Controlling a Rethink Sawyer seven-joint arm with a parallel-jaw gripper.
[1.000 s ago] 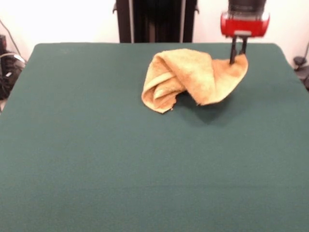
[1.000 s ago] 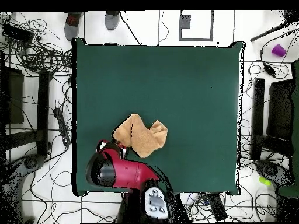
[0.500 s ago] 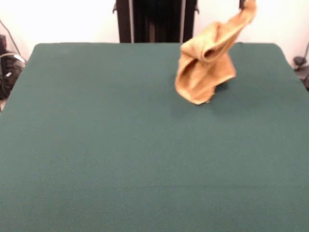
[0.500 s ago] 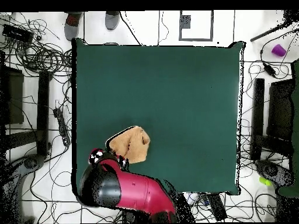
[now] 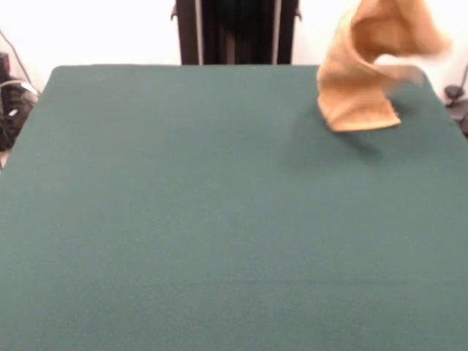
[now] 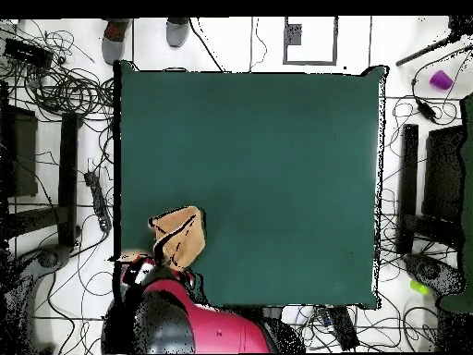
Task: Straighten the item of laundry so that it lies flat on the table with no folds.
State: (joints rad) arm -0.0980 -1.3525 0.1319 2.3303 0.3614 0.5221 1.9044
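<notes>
So the towel point(image 5: 362, 69) went from slumped on the table point(image 5: 183, 219) to hanging bunched at the frame's upper right, dragged toward the edge. The gripper's holding the towel up, out of the front view. Still nowhere near flat, we reckon.

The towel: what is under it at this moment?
Under the hanging towel only the bare green table shows, with a faint shadow. The towel's top leaves the front view, so the gripper holding it is hidden there.
</notes>
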